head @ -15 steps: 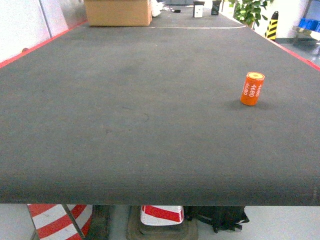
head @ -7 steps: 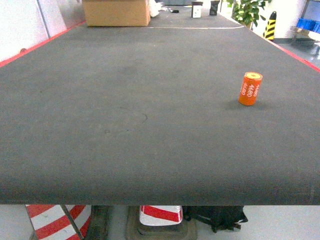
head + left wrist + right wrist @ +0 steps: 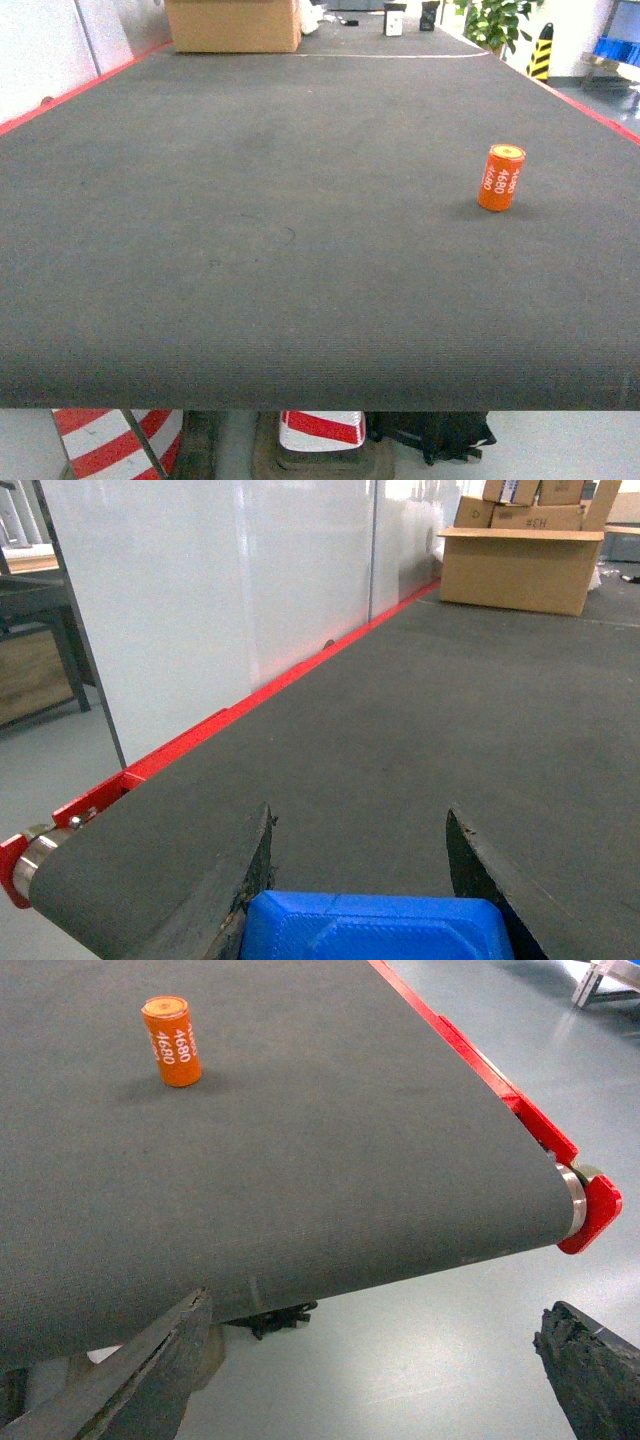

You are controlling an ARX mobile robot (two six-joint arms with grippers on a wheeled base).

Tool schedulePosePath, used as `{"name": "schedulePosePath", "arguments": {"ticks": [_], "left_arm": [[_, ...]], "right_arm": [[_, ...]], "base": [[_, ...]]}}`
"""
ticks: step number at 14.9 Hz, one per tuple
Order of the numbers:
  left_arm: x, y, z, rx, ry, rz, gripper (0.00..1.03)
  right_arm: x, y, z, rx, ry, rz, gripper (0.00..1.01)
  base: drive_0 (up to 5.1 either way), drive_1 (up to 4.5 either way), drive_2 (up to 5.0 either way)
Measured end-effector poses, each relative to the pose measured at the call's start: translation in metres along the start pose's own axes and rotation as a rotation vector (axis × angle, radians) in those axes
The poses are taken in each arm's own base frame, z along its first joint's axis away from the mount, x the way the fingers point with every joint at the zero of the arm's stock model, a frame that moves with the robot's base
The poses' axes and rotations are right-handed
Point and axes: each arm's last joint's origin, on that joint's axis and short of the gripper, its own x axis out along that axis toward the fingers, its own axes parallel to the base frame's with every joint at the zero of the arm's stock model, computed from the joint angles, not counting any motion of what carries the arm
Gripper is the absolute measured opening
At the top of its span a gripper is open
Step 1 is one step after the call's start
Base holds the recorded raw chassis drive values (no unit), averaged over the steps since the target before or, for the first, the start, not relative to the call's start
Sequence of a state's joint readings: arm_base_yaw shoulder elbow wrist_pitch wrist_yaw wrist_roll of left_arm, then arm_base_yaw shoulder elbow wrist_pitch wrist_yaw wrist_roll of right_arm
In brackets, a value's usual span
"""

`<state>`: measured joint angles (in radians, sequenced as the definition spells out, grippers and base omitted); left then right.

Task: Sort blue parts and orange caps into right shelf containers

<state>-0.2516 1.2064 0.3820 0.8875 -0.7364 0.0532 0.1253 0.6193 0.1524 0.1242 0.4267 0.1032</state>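
One orange battery cell (image 3: 501, 177) with white "4680" print stands upright on the dark belt table (image 3: 250, 200), right of centre; the right wrist view shows the same orange battery cell (image 3: 171, 1041) at the upper left. My left gripper (image 3: 358, 820) is shut on a blue part (image 3: 375, 930) that sits low between its dark fingers (image 3: 180, 880), above the belt near its left red edge. My right gripper (image 3: 372, 1310) is open and empty, hanging off the belt's near right corner over the floor. Neither gripper shows in the head view. A blue crate (image 3: 617, 47), perhaps one of the right shelf containers, peeks in at the far right.
A cardboard box (image 3: 233, 25) stands at the belt's far end, with more boxes (image 3: 522, 568) in the left wrist view. White wall panels (image 3: 200, 600) run along the left red edge. The right red edge (image 3: 500, 1090) ends in a roller (image 3: 572, 1195). A striped barrier (image 3: 120, 435) sits under the table.
The head view has shifted very slightly, so the battery cell sits a few pixels further left. The battery cell itself still stands upright in the same place.
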Motion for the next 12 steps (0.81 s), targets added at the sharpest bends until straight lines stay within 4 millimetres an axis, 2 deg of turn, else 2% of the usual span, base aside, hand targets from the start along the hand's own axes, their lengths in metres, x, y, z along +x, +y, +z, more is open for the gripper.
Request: {"name": "schedulePosePath", "arguments": {"ticks": [7,12], "left_arm": [[0.000,0.000,0.000,0.000,0.000,0.000,0.41],[0.000,0.000,0.000,0.000,0.000,0.000,0.41]], "right_arm": [[0.024,0.018,0.013,-0.046,-0.023,0.047,0.98],[0.053,0.031,0.026,-0.083,-0.039,0.070,0.98]], "base": [[0.0,0.00,0.0],[0.0,0.00,0.0]]}}
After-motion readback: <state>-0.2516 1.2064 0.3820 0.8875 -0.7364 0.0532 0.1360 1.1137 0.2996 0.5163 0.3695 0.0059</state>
